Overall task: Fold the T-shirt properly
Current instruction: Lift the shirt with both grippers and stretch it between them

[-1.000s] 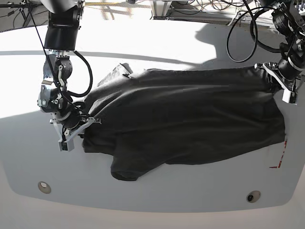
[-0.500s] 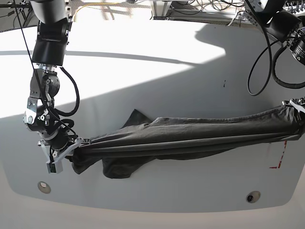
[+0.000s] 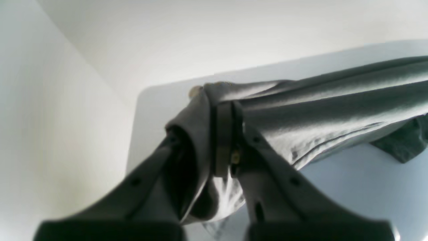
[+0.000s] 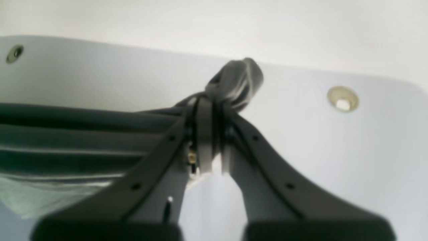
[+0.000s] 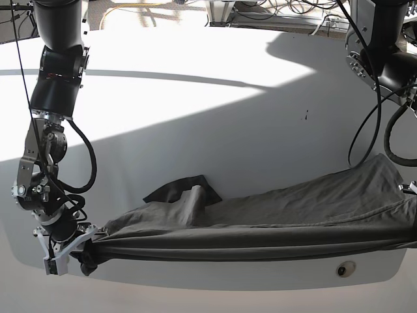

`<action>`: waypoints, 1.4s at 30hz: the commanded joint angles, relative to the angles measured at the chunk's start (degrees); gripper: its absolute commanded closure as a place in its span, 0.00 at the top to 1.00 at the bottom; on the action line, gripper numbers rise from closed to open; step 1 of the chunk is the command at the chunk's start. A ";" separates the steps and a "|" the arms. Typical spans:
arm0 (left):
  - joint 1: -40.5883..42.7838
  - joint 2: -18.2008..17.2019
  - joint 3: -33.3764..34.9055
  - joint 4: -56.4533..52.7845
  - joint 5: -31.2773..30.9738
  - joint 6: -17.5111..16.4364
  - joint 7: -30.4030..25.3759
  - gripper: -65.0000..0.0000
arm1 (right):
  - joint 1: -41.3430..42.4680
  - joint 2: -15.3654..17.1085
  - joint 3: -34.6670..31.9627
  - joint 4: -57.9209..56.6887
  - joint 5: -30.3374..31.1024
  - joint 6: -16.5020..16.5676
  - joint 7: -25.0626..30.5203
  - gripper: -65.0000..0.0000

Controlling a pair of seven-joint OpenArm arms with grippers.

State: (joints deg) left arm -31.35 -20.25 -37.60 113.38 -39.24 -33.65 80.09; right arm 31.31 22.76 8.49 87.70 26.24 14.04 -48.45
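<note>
One T-shirt, stretched lengthwise along the surface's near edge, both ends pinched tight: left tool and right tool each clamped on bunched fabric.

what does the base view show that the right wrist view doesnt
Only the base view: the whole shirt stretched between both arms along the table's near edge, a dark flap lying on the table behind the stretched part, sunlight and shadow across the top, and cables at the back.

Only the right wrist view: the right claw up close, shut on a bunched knot of cloth that sticks out past its tips.

Both: the dark shirt pulled taut, the white table, and round holes near the table's edge.
</note>
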 commanded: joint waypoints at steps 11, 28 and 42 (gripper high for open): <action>-22.05 -2.30 6.53 -2.39 9.49 -0.07 -1.81 0.00 | 20.95 4.97 0.34 -3.00 -1.49 4.64 1.02 0.01; -29.88 5.09 7.49 -8.55 10.72 0.11 -1.98 0.00 | 31.42 12.80 -7.39 -5.55 -1.23 4.73 0.49 0.01; -13.09 8.69 7.23 -8.37 10.37 -0.07 -2.07 0.00 | 11.99 15.52 2.01 3.16 -1.23 4.73 -1.44 0.01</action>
State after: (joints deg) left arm -45.84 -11.27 -30.17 104.73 -30.09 -33.69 79.35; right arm 48.03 36.80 6.48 88.29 27.16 19.81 -50.33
